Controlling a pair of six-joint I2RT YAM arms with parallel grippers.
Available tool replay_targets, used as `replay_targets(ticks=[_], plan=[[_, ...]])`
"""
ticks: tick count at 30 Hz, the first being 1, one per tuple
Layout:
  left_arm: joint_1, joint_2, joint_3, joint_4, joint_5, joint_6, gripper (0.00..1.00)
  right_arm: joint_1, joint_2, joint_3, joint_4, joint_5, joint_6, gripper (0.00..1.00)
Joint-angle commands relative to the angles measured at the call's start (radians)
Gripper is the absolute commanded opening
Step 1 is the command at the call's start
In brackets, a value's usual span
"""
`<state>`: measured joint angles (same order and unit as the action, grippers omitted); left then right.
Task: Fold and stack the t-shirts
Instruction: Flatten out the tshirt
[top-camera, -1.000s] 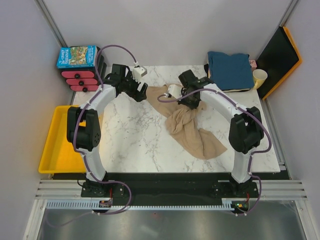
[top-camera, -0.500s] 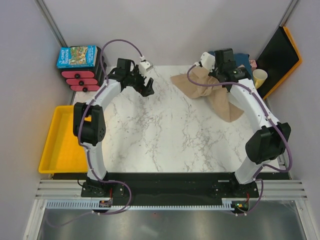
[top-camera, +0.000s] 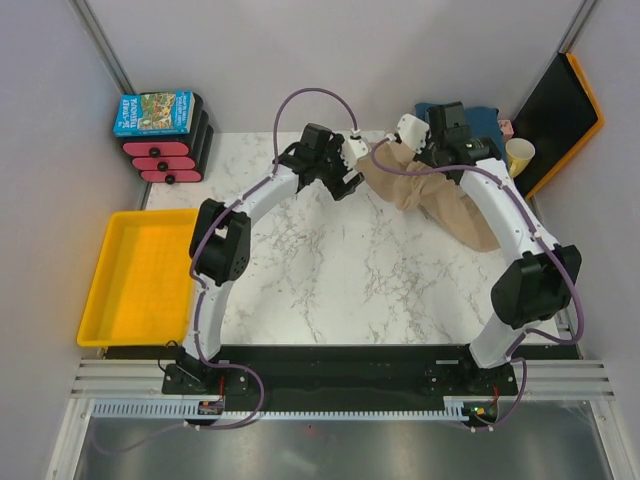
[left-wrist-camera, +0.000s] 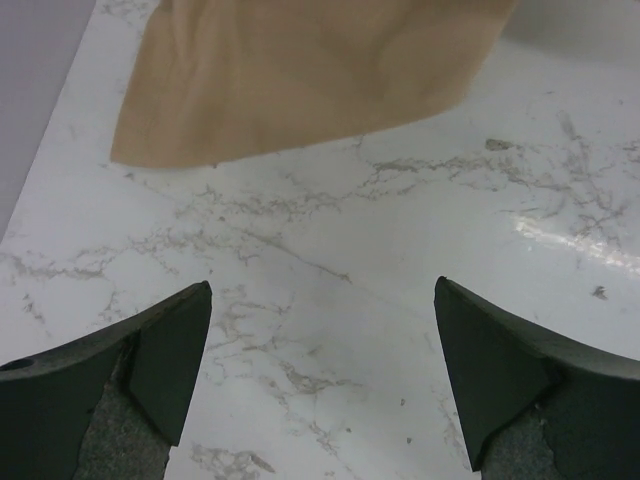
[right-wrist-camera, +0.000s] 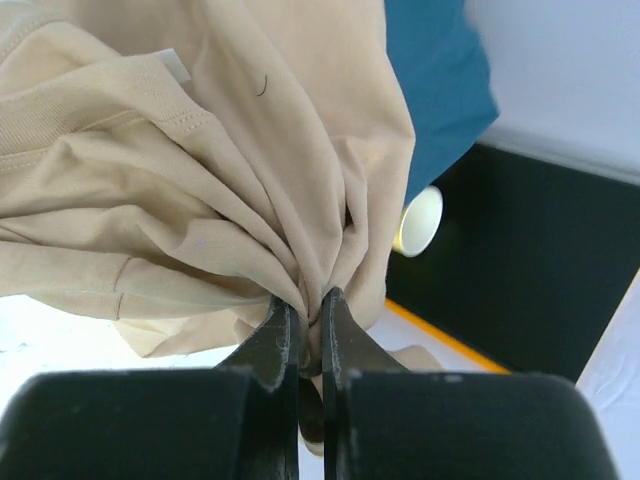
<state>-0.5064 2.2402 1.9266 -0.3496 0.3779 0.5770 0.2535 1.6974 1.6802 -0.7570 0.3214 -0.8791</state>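
The right gripper (right-wrist-camera: 305, 330) is pinching a bunched fold of the limp, light tan t-shirt (top-camera: 415, 185) just beside the teal t-shirt (right-wrist-camera: 440, 80), while the left gripper (left-wrist-camera: 322, 300) is hovering with jaws wide and empty near its free edge, probably the best hold

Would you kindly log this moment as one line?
right tool: shut on tan t-shirt | left tool: open, empty, near its edge

Bare desk (left-wrist-camera: 330, 300) lies open beneath my left jaws. The tan shirt (left-wrist-camera: 300, 70) bars the way ahead, the teal shirt (right-wrist-camera: 440, 80) behind it.
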Motion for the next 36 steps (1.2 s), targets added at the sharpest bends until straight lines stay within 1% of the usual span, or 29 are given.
replay_targets(ticks=[1, 2, 3, 4, 5, 7, 8, 9, 10, 11, 12, 13, 14, 16, 17, 18, 19, 20, 21, 23, 24, 27, 29, 30, 31, 33, 34, 35, 36], plan=[[0.106, -0.154, -0.174, 0.187, -0.141, -0.075, 0.98, 0.032, -0.085, 0.200, -0.024, -0.227, -0.001, 0.00], [0.156, -0.183, -0.216, 0.202, -0.155, -0.141, 0.98, 0.039, -0.096, 0.217, -0.025, -0.267, -0.009, 0.00], [0.182, -0.247, -0.256, 0.211, -0.177, -0.169, 0.97, 0.050, -0.103, 0.234, -0.021, -0.298, -0.017, 0.00], [0.207, -0.273, -0.318, 0.212, -0.222, -0.193, 0.97, 0.076, -0.111, 0.234, -0.016, -0.385, -0.026, 0.00], [0.256, -0.307, -0.349, 0.210, -0.247, -0.215, 0.97, 0.085, -0.134, 0.230, -0.001, -0.428, -0.047, 0.00], [0.299, -0.399, -0.443, 0.208, -0.318, -0.209, 0.97, 0.125, -0.166, 0.202, 0.034, -0.511, -0.055, 0.00], [0.339, -0.430, -0.475, 0.213, -0.332, -0.191, 0.97, 0.138, -0.173, 0.199, 0.074, -0.595, -0.051, 0.00], [0.359, -0.459, -0.533, 0.219, -0.350, -0.181, 0.97, 0.150, -0.177, 0.208, 0.087, -0.642, -0.034, 0.00], [0.377, -0.517, -0.560, 0.227, -0.359, -0.165, 0.97, 0.170, -0.183, 0.217, 0.123, -0.686, -0.018, 0.00], [0.409, -0.539, -0.580, 0.236, -0.364, -0.160, 0.98, 0.177, -0.186, 0.226, 0.148, -0.764, -0.003, 0.00], [0.420, -0.563, -0.606, 0.238, -0.366, -0.157, 0.98, 0.199, -0.191, 0.242, 0.183, -0.774, 0.061, 0.00], [0.431, -0.591, -0.613, 0.238, -0.367, -0.154, 0.98, 0.204, -0.197, 0.245, 0.256, -0.772, 0.090, 0.00], [0.443, -0.602, -0.620, 0.238, -0.369, -0.154, 0.98, 0.205, -0.200, 0.243, 0.281, -0.740, 0.118, 0.00], [0.445, -0.620, -0.623, 0.235, -0.367, -0.155, 0.98, 0.202, -0.193, 0.224, 0.285, -0.661, 0.102, 0.00], [0.445, -0.622, -0.623, 0.236, -0.363, -0.157, 0.98, 0.191, -0.194, 0.154, 0.278, -0.597, 0.085, 0.00], [0.445, -0.620, -0.615, 0.232, -0.350, -0.160, 0.98, 0.163, -0.197, 0.104, 0.280, -0.566, 0.068, 0.04], [0.445, -0.610, -0.607, 0.228, -0.343, -0.167, 0.98, 0.147, -0.202, 0.054, 0.280, -0.535, 0.039, 0.15], [0.445, -0.602, -0.592, 0.225, -0.336, -0.172, 0.98, 0.126, -0.202, -0.046, 0.278, -0.510, 0.026, 0.30], [0.444, -0.593, -0.584, 0.218, -0.327, -0.175, 0.98, 0.080, -0.200, -0.094, 0.278, -0.474, 0.010, 0.51], [0.442, -0.571, -0.560, 0.210, -0.312, -0.184, 0.98, 0.031, -0.190, -0.202, 0.278, -0.434, -0.015, 0.66], [0.440, -0.568, -0.554, 0.201, -0.298, -0.184, 0.98, -0.011, -0.180, -0.227, 0.278, -0.398, -0.020, 0.81], [0.431, -0.562, -0.548, 0.186, -0.252, -0.178, 0.97, -0.062, -0.163, -0.257, 0.260, -0.398, -0.014, 0.89], [0.421, -0.562, -0.554, 0.161, -0.211, -0.151, 0.97, -0.062, -0.166, -0.243, 0.216, -0.448, -0.018, 0.90], [0.416, -0.561, -0.557, 0.149, -0.164, -0.134, 0.97, -0.062, -0.165, -0.229, 0.190, -0.479, -0.026, 0.90], [0.404, -0.557, -0.563, 0.135, -0.145, -0.100, 0.97, -0.060, -0.159, -0.211, 0.115, -0.555, -0.032, 0.90], [0.393, -0.550, -0.569, 0.107, -0.087, -0.060, 0.97, -0.054, -0.137, -0.128, 0.014, -0.629, -0.050, 0.89], [0.387, -0.541, -0.569, 0.097, -0.068, -0.033, 0.97, -0.050, -0.096, -0.091, -0.113, -0.668, -0.058, 0.89], [0.381, -0.533, -0.563, 0.062, -0.045, -0.014, 0.97, -0.043, -0.070, -0.017, -0.183, -0.729, -0.073, 0.89], [0.376, -0.525, -0.561, 0.043, 0.002, 0.004, 0.97, -0.031, -0.014, 0.016, -0.243, -0.751, -0.069, 0.89]])
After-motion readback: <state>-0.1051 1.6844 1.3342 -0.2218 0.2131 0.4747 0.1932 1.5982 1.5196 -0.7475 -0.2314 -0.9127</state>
